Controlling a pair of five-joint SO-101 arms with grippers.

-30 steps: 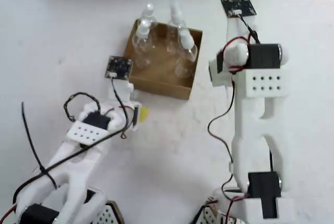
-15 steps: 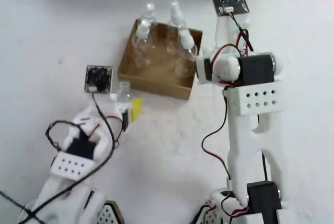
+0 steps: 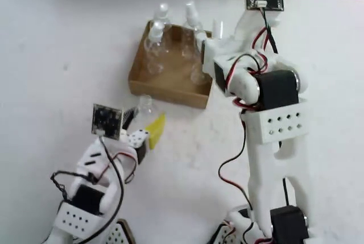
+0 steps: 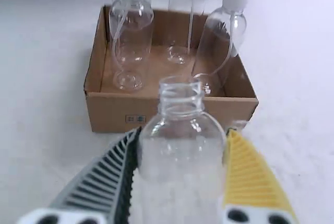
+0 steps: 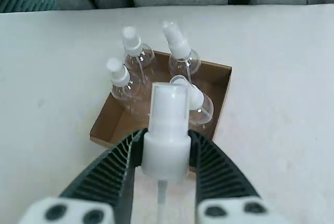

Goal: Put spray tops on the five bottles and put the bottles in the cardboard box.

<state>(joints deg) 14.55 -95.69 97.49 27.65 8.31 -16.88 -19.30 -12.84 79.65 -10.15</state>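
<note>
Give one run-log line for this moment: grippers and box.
left gripper: shut on uncapped bottle | right gripper: shut on spray top | cardboard box: four capped bottles inside | last top not yet on

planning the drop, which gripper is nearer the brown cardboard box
Right. The right gripper, holding a white spray top, hangs at the rim of the brown cardboard box; the left gripper, holding an uncapped clear bottle, sits apart.

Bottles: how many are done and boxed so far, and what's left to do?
Done: four capped bottles stand in the box. In hand: the left pincer grips the fifth bottle, its neck open, in front of the box; the right pincer grips the last spray top. Left: fit that top, then box the bottle.
</note>
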